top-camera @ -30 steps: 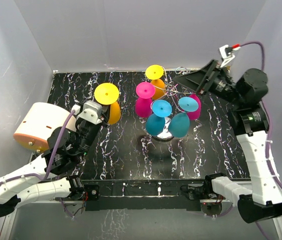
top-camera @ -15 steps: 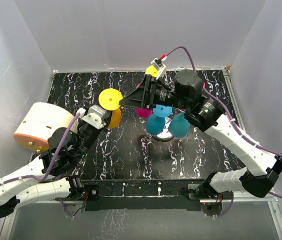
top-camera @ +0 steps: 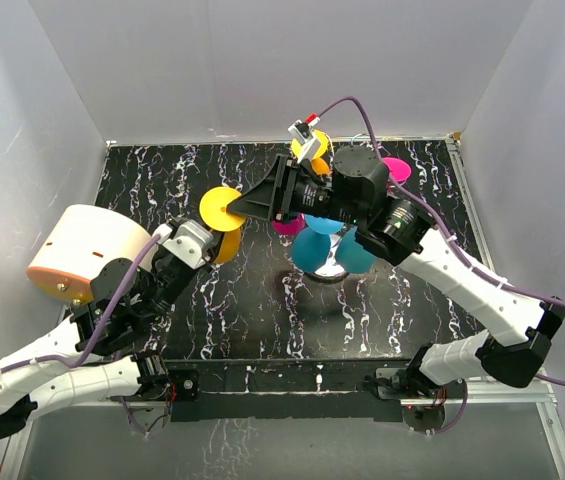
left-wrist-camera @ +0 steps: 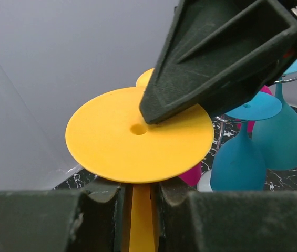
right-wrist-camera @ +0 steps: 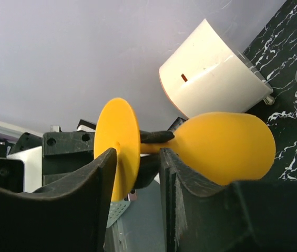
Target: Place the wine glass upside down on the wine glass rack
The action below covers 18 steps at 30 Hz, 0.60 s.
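An orange wine glass [top-camera: 222, 207] is held upside down, foot up, left of the rack. My left gripper [top-camera: 210, 230] is shut on its stem, also seen in the left wrist view [left-wrist-camera: 140, 191]. My right gripper [top-camera: 241, 207] reaches across over the rack. It is closing, with one finger on each side of the foot's rim [right-wrist-camera: 118, 147]. The bowl [right-wrist-camera: 222, 147] lies beyond the right finger. The wine glass rack [top-camera: 333, 266] is mostly hidden under my right arm. Several teal, magenta and yellow glasses hang on it.
A white and orange cylinder container [top-camera: 82, 250] stands at the table's left edge. Teal glasses [left-wrist-camera: 237, 163] hang close to the right of the held glass. Grey walls enclose the black marbled table [top-camera: 252, 310].
My right arm has swung from the back right across the rack to the orange glass's foot. My left gripper has moved the glass slightly right.
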Each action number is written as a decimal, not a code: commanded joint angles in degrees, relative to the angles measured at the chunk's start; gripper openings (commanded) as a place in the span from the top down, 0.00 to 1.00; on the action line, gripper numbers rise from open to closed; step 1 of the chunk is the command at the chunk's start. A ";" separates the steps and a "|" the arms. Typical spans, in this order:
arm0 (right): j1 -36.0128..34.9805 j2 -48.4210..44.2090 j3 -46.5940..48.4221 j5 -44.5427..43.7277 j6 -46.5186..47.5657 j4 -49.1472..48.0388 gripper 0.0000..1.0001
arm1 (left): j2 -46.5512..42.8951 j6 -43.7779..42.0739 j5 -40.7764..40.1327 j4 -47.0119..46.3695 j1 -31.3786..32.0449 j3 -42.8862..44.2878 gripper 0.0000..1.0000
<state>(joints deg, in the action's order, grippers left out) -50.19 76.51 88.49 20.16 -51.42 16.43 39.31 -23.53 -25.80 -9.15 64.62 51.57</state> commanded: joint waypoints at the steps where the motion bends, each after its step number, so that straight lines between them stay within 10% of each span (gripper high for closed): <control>1: -0.34 0.97 5.02 -1.58 -0.65 -3.02 0.67 | -0.12 -0.91 1.20 0.05 -0.11 1.05 1.00; 11: -0.34 1.03 5.47 -1.61 -0.82 -4.27 1.00 | -0.43 -0.99 1.36 0.28 -0.11 1.53 1.00; 18: -0.34 1.77 6.19 -1.16 -0.83 -6.43 1.00 | -1.91 -0.74 0.88 0.33 -0.11 1.50 0.79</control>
<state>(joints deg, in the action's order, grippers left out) -50.37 78.22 91.35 19.49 -54.39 14.94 38.63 -23.59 -24.16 -9.21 64.62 51.66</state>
